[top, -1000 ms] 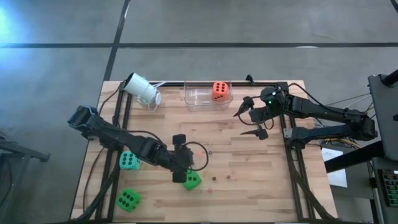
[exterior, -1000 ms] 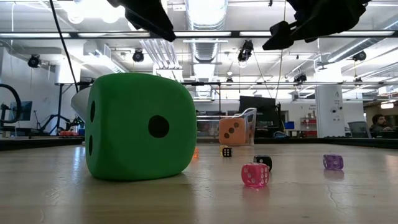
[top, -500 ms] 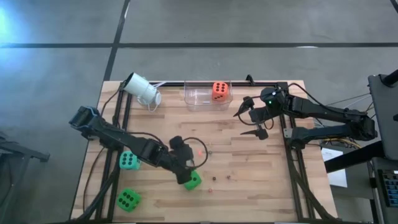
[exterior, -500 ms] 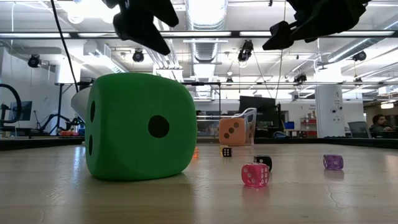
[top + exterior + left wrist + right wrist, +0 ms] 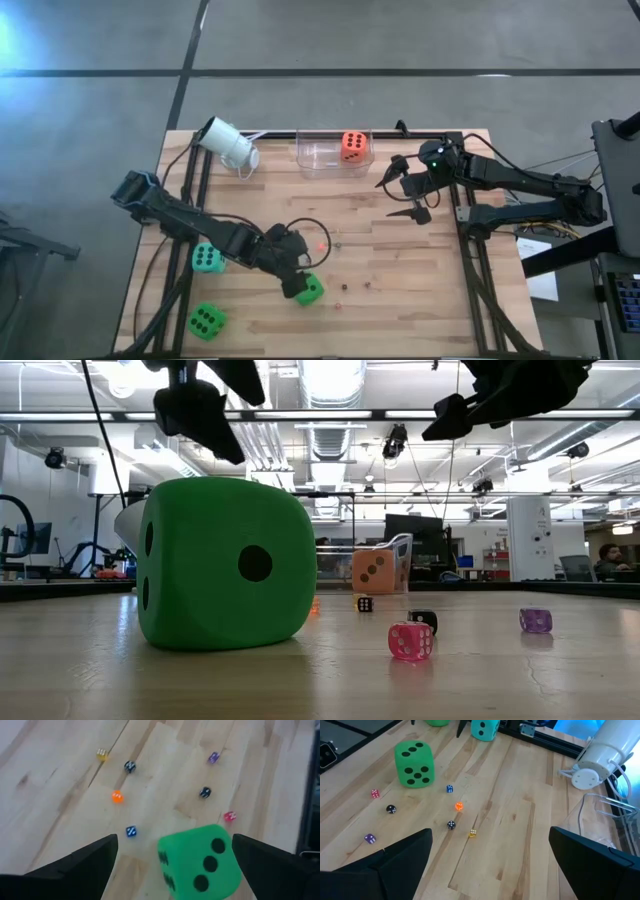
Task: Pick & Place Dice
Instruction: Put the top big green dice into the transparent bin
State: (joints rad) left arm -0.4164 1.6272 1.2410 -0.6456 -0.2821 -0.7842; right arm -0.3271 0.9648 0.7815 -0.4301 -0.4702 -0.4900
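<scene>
Both arms are dark, nearly black, built of slim jointed links with boxy housings at the joints. The left arm carries a thin black cable looping just behind its claw. The right arm shows a small green light on the housing behind its claw. Each claw's fingers are flat, matte black wedges tapering to points.

Left tool just above green die.
</scene>
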